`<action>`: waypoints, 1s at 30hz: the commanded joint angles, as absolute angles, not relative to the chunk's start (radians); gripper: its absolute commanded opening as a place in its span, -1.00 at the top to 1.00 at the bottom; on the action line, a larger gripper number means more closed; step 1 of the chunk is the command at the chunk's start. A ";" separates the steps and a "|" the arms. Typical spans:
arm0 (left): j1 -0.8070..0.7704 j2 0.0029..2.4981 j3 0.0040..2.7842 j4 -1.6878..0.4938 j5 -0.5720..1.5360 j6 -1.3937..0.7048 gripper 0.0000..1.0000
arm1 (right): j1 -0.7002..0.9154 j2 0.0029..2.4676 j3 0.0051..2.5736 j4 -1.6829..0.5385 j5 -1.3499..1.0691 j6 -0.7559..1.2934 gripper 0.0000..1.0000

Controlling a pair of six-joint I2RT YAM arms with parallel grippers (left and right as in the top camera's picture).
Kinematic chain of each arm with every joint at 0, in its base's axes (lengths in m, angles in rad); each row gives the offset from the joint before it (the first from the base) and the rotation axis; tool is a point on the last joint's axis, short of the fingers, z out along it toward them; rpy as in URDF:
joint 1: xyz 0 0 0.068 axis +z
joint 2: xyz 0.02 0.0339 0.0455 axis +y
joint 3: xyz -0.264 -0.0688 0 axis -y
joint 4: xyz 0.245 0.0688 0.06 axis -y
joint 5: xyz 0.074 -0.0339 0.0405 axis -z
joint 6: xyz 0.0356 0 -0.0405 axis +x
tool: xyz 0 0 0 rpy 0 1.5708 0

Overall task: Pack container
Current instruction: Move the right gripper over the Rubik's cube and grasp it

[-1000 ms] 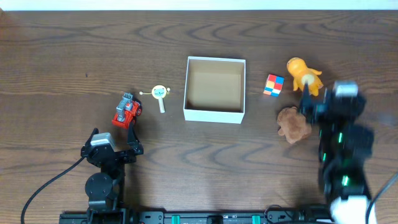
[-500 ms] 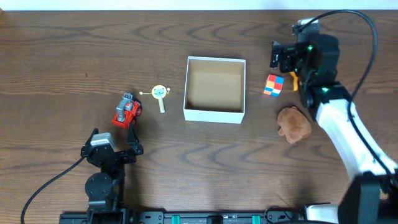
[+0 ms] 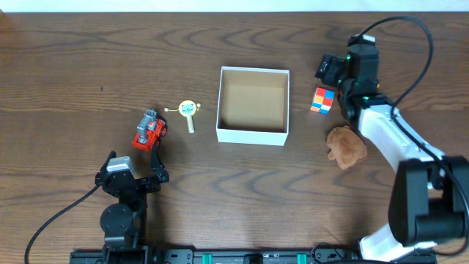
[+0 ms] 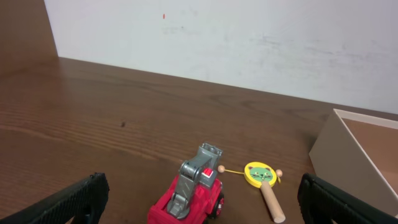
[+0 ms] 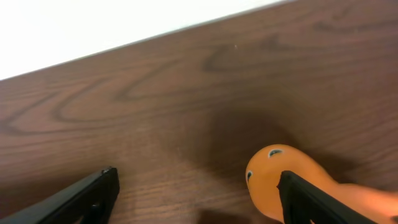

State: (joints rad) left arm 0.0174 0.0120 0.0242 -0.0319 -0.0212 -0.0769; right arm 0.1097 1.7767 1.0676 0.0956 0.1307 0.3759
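The container (image 3: 251, 136), a square box with low white walls and a tan inside, stands mid-table and holds nothing. My right gripper (image 3: 335, 70) is open, hovering right of it over the orange toy (image 5: 281, 178). That toy lies against the right finger in the right wrist view, where the gripper (image 5: 196, 186) is open; overhead the arm hides it. My left gripper (image 3: 134, 163) is open at the front left, in front of the red truck (image 3: 149, 130). In the left wrist view the truck (image 4: 193, 190) sits between the open fingers (image 4: 200, 194), with the container's wall (image 4: 336, 146) at the right.
A yellow rattle with a wooden handle (image 3: 189, 111) lies between the truck and the container, and shows in the left wrist view (image 4: 260, 175). A coloured cube (image 3: 322, 100) and a brown plush (image 3: 346, 147) lie right of the container, near my right arm.
My right arm has swung from the front right to the far right and now covers the orange toy. The left arm and the toys have not moved.
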 commanded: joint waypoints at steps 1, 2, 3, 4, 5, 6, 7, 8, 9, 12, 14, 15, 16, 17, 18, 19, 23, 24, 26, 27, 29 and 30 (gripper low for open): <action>0.014 0.010 0.004 -0.071 -0.027 -0.064 -0.96 | 0.157 1.837 1.084 0.120 0.184 0.433 -0.64; 0.014 0.010 0.004 -0.071 -0.026 -0.064 -0.96 | 0.162 1.852 1.085 0.126 0.186 0.433 -0.64; 0.014 0.010 0.004 -0.071 -0.027 -0.064 -0.96 | 0.167 1.866 1.085 0.130 0.193 0.433 -0.62; 0.014 0.010 0.004 -0.071 -0.027 -0.064 -0.96 | 0.171 1.878 1.084 0.130 0.202 0.433 -0.60; 0.014 0.010 0.004 -0.071 -0.026 -0.064 -0.96 | 0.174 1.891 1.084 0.130 0.214 0.433 -0.55; 0.014 0.010 0.004 -0.071 -0.026 -0.064 -0.96 | 0.175 1.903 1.084 0.128 0.223 0.433 -0.54; 0.014 0.010 0.004 -0.071 -0.027 -0.064 -0.96 | 0.175 1.914 1.084 0.127 0.231 0.433 -0.54; 0.014 0.010 0.004 -0.071 -0.027 -0.064 -0.96 | 0.175 1.925 1.085 0.123 0.241 0.433 -0.54; 0.014 0.010 0.004 -0.071 -0.027 -0.064 -0.96 | 0.175 1.934 1.084 0.123 0.251 0.432 -0.54; 0.014 0.010 0.004 -0.071 -0.026 -0.064 -0.96 | 0.175 1.964 1.084 0.123 0.291 0.424 -0.61; 0.014 0.010 0.004 -0.071 -0.027 -0.064 -0.96 | 0.173 1.979 1.084 0.124 0.292 0.398 -0.61; 0.014 0.010 0.004 -0.071 -0.026 -0.064 -0.96 | 0.172 1.987 1.084 0.123 0.292 0.387 -0.61; 0.014 0.010 0.004 -0.071 -0.027 -0.064 -0.96 | 0.171 1.996 1.084 0.123 0.292 0.386 -0.61; 0.014 0.010 0.004 -0.071 -0.026 -0.064 -0.96 | 0.169 2.001 1.084 0.122 0.290 0.384 -0.61; 0.014 0.010 0.004 -0.071 -0.026 -0.064 -0.96 | 0.169 2.009 1.084 0.121 0.291 0.384 -0.58; 0.014 0.010 0.004 -0.071 -0.026 -0.064 -0.96 | 0.168 2.011 1.084 0.121 0.291 0.384 -0.54; 0.014 0.010 0.004 -0.071 -0.026 -0.064 -0.96 | 0.169 2.015 1.084 0.122 0.292 0.384 -0.19; 0.014 0.011 0.004 -0.071 -0.026 -0.064 -0.96 | 0.169 2.014 1.085 0.125 0.292 0.384 -0.13; 0.014 0.010 0.004 -0.071 -0.026 -0.064 -0.96 | 0.169 2.014 1.085 0.130 0.292 0.384 -0.04; 0.014 0.010 0.004 -0.071 -0.027 -0.064 -0.96 | 0.169 2.014 1.085 0.131 0.292 0.384 0.01; 0.014 0.010 0.004 -0.071 -0.027 -0.064 -0.96 | 0.169 2.014 1.085 0.132 0.292 0.384 0.11; 0.014 0.010 0.004 -0.071 -0.027 -0.064 -0.96 | 0.169 2.014 1.085 0.131 0.292 0.384 0.12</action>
